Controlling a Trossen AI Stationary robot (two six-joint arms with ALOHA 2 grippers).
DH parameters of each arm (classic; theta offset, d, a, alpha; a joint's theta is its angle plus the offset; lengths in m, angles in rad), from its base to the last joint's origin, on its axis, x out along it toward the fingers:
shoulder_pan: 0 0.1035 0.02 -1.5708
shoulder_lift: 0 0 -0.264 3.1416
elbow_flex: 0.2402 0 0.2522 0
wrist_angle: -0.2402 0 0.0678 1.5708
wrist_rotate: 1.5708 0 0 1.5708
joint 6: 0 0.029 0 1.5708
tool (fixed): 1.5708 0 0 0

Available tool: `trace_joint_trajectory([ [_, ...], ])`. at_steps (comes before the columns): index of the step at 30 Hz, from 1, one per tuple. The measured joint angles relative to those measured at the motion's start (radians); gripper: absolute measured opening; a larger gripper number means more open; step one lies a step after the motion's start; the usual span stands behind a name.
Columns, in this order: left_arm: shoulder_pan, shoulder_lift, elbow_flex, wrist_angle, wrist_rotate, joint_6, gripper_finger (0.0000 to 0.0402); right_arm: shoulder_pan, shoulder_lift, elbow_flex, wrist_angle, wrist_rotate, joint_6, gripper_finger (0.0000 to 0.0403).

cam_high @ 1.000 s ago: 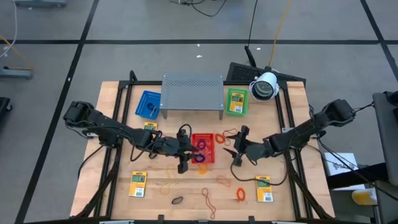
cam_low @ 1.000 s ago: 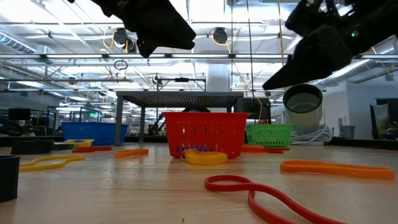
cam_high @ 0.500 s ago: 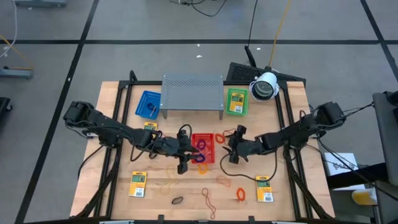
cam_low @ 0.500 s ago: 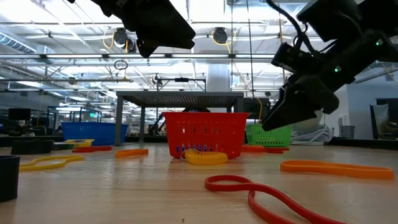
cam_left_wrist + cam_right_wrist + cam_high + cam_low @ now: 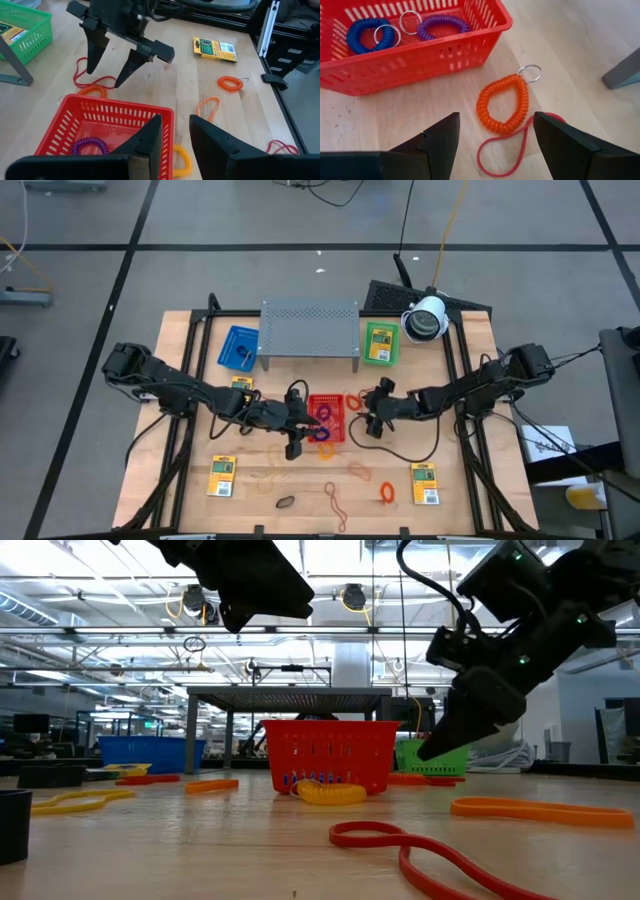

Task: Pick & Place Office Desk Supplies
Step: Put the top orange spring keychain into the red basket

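The supplies lie about the table: an orange coil loop with a key ring (image 5: pixel 502 105) beside a thin red band (image 5: pixel 520 145), a yellow coil (image 5: pixel 182 157), more bands (image 5: pixel 360 471), and yellow-and-green packets (image 5: pixel 222 476) (image 5: pixel 426 483) lying flat. A purple coil (image 5: pixel 440 26) and a blue coil (image 5: pixel 367 34) rest in the red basket (image 5: pixel 325 417). My left gripper (image 5: pixel 308 420) hovers open over the basket's left rim. My right gripper (image 5: pixel 492 130) is open just right of the basket, its fingers on either side of the orange coil loop and above it, touching nothing.
A grey perforated rack (image 5: pixel 310 330) stands at the far side, with a blue basket (image 5: pixel 238 348) on its left and a green basket (image 5: pixel 379 343) holding a packet on its right. A white camera (image 5: pixel 425 318) sits at the far right. Bare wood lies along the near edge.
My right gripper has moved toward the table's left and a little toward the far edge, coming down close to the red basket and over the orange coil loop, and has stayed open. My left gripper has kept still.
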Motion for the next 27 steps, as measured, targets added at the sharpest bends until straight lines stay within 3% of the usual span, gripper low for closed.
trace_joint_trajectory([
  [8, 0.000, 0.000, 0.000, 0.000, 0.000, -0.004, 0.0108, -0.003, 0.034, 0.000, 0.026, -0.006, -0.113, 0.0247],
  [11, 0.000, 0.000, 0.000, 0.000, 0.000, -0.015, 0.0108, -0.012, 0.074, 0.000, 0.073, -0.053, -0.142, 0.0247],
  [20, 0.000, 0.000, 0.000, -0.001, 0.000, -0.018, 0.0108, -0.060, 0.190, 0.002, 0.198, -0.077, -0.113, 0.0241],
  [24, -0.002, 0.000, 0.000, -0.001, 0.007, -0.018, 0.0108, -0.086, 0.212, 0.003, 0.195, -0.080, -0.024, 0.0200],
  [27, -0.002, 0.000, 0.000, -0.001, 0.034, -0.018, 0.0108, -0.102, 0.213, 0.003, 0.183, -0.119, 0.063, 0.0126],
])
